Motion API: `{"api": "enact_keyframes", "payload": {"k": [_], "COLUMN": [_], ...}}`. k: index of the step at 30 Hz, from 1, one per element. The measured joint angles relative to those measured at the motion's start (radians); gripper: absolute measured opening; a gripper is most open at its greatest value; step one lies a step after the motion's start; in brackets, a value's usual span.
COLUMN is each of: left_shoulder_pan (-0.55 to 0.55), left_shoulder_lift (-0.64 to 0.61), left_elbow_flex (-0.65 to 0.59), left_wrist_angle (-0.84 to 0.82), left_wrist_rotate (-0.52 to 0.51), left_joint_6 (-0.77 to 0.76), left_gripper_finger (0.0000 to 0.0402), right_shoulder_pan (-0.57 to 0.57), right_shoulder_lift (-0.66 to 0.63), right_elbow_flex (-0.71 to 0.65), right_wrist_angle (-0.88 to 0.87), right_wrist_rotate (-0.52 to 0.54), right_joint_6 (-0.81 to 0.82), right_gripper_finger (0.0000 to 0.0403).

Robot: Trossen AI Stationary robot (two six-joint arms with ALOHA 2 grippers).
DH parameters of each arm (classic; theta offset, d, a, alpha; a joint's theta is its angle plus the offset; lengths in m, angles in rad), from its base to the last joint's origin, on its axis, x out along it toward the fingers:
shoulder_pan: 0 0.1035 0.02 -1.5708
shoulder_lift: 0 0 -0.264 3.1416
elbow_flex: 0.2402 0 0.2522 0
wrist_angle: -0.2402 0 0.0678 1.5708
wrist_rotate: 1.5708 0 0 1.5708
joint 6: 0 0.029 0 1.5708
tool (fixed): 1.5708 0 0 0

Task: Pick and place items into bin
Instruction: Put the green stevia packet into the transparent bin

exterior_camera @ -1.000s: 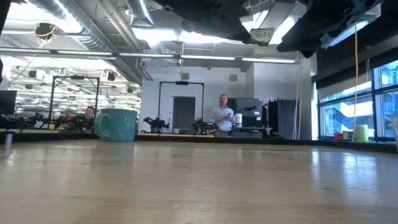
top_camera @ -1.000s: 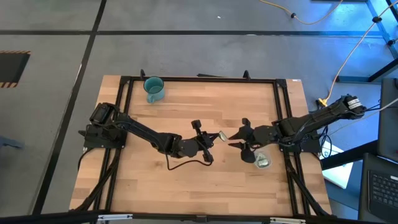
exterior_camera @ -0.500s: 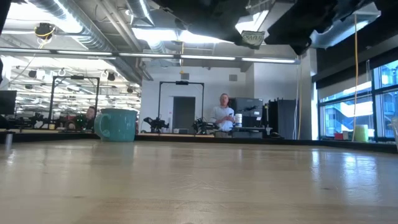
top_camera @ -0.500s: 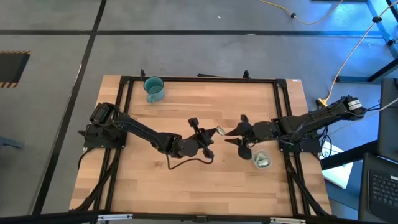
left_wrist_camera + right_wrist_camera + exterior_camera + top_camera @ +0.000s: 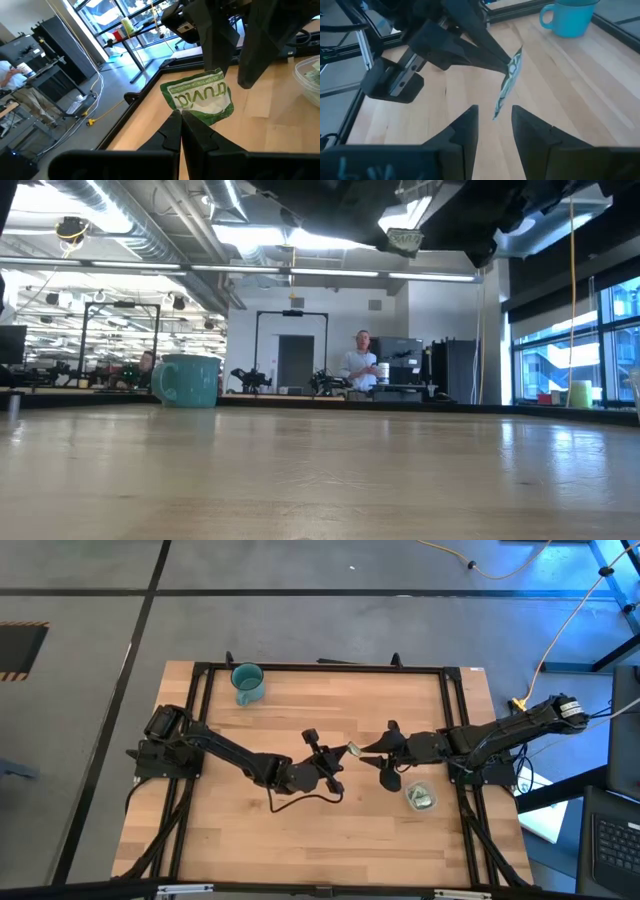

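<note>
The left gripper (image 5: 343, 755) is pinched tight on one corner of a pale green foil packet (image 5: 200, 96), holding it up in the air over the middle of the table (image 5: 300, 840); in its own wrist view the two dark fingers (image 5: 192, 134) meet at the packet's lower edge, and the printed face of the packet is turned toward that camera. Right across from it, the right gripper (image 5: 375, 754) has its fingers parted, one on each side of the packet's far end; from the right wrist view the packet (image 5: 508, 81) hangs edge-on just beyond the two spread fingers (image 5: 465, 131), and I can't tell whether either finger touches it. From above, the two grippers are tip to tip with the packet (image 5: 353, 750) between them. Just beside the right arm, near the table's right edge, sits the clear bin (image 5: 420, 798) with some packets already lying in it; its rim shows at the edge of the left wrist view too (image 5: 309, 75). The teal mug (image 5: 247, 682) stands well apart at the far left corner of the table, upright, handle visible. From table height the arms are dark shapes overhead, and a person (image 5: 362, 367) stands far back in the room beyond.
</note>
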Motion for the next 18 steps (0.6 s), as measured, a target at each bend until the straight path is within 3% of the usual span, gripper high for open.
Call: {"api": "enact_keyframes", "payload": {"k": [12, 18], "left_shoulder_pan": [-0.007, -0.007], "left_shoulder_lift": [0.000, 0.000], "left_elbow_flex": [0.001, 0.001], "left_wrist_angle": [0.032, 0.034], "left_wrist_rotate": [0.018, 0.017], "left_joint_6": [0.016, 0.017], "left_gripper_finger": [0.0003, 0.0003], "right_shoulder_pan": [0.000, 0.000], "right_shoulder_lift": [0.000, 0.000], "right_elbow_flex": [0.000, 0.000], "right_wrist_angle": [0.009, 0.008], "right_wrist_rotate": [0.060, 0.060], "right_joint_6": [0.071, 0.078], "right_gripper_finger": [0.0118, 0.0064]}}
